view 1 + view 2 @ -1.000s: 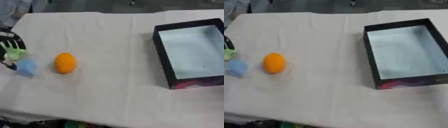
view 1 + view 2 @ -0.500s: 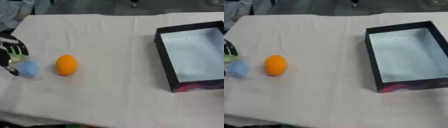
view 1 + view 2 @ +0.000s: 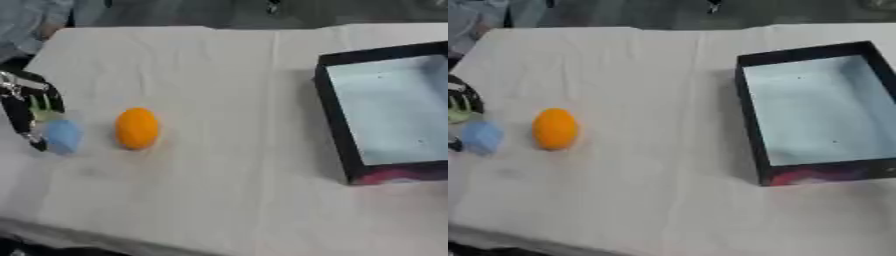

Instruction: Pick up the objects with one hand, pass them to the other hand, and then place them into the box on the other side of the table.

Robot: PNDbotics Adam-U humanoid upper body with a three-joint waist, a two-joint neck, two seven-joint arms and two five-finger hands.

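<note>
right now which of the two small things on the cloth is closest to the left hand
The pale blue object, right beside the left hand at the table's left edge. The orange one lies further right, apart from the hand.

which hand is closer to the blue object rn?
Left. The left hand is right at the blue object, fingers around its left side. The right hand shows in neither view.

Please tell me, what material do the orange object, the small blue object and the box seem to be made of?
Orange object: smooth, matte, evenly coloured oval; probably plastic or foam, possibly a real fruit.
Blue object: pale, soft-edged, dull surface; perhaps foam or soft plastic, unclear.
Box: thin, straight black walls, pale flat inside, printed colours on the near side; likely cardboard.
The left robot hand is at the blue object.
</note>
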